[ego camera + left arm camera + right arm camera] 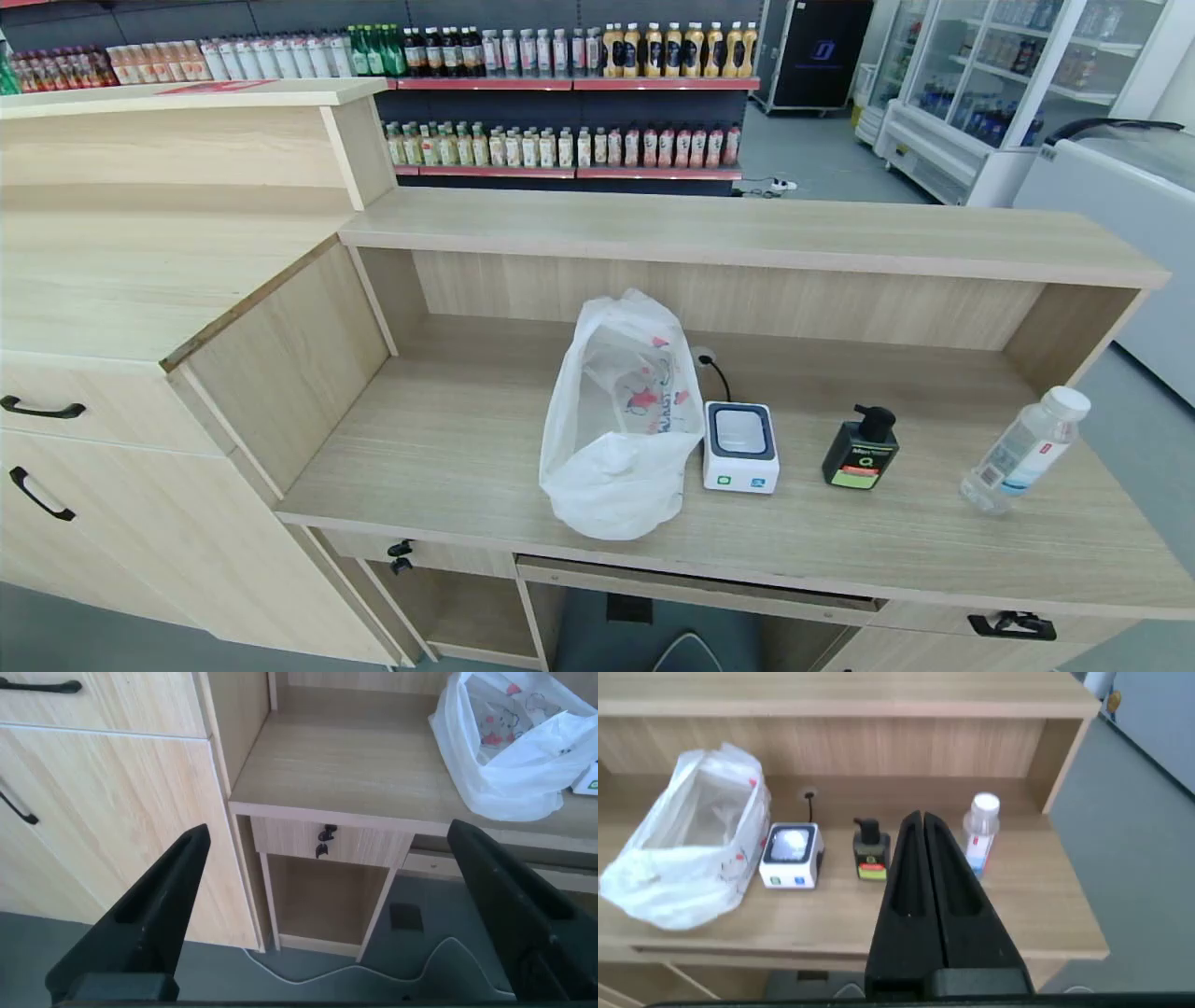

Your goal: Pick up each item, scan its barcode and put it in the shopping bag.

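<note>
On the wooden counter (448, 448) stands a white plastic shopping bag (621, 420), mouth open upward. To its right sits a small white barcode scanner (740, 446), then a dark pump bottle (861, 451) with a black dispenser, then a clear water bottle (1025, 452) with a white cap near the counter's right end. The right wrist view shows the bag (687, 854), scanner (791, 855), pump bottle (871, 850) and water bottle (979, 831) beyond my right gripper (923, 821), whose fingers are pressed together and empty. My left gripper (327, 840) hangs open below the counter's front left corner, the bag (514, 747) farther off.
A raised shelf (747, 233) runs along the counter's back, with a side wall at each end. A taller cabinet (140, 280) with drawers stands to the left. A drawer lock (323, 842) sits under the counter's left front. The scanner's cable runs to the back wall.
</note>
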